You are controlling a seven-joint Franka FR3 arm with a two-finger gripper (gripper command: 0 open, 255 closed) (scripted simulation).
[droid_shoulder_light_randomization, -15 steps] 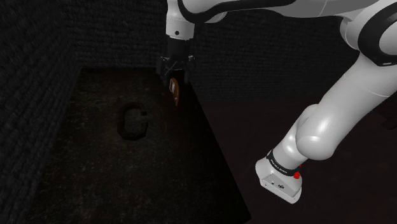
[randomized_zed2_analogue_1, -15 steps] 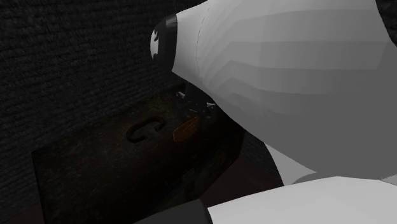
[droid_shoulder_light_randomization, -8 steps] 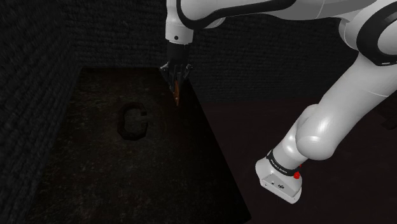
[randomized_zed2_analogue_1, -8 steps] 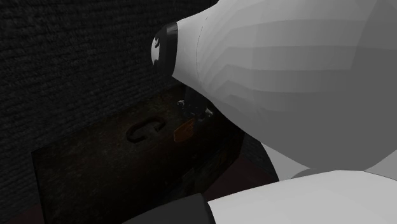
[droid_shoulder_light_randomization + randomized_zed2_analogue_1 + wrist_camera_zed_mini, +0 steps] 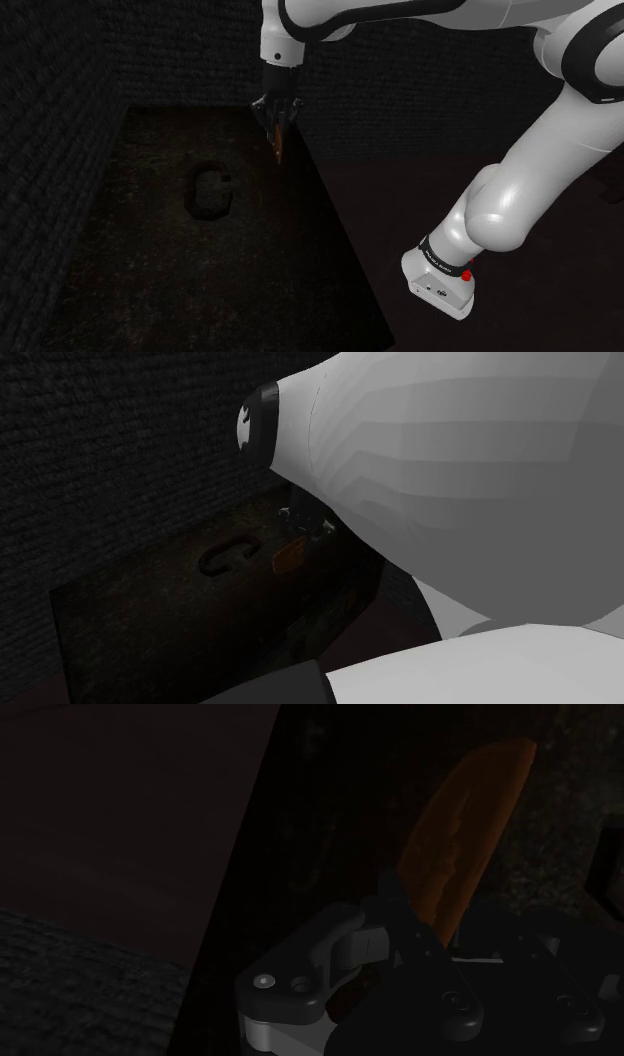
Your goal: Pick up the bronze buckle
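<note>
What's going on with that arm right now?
Gripper shut on orange-brown buckle. Buckle hangs over dark table. C-shaped object sits apart, nothing blocking.

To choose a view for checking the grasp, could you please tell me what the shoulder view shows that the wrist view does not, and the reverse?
Shoulder view: the white arm and, whole, a dark C-shaped thing on the table. Wrist view: the buckle close up, its broad orange-brown face clasped at the base. Both: the tool shut on the buckle.
</note>
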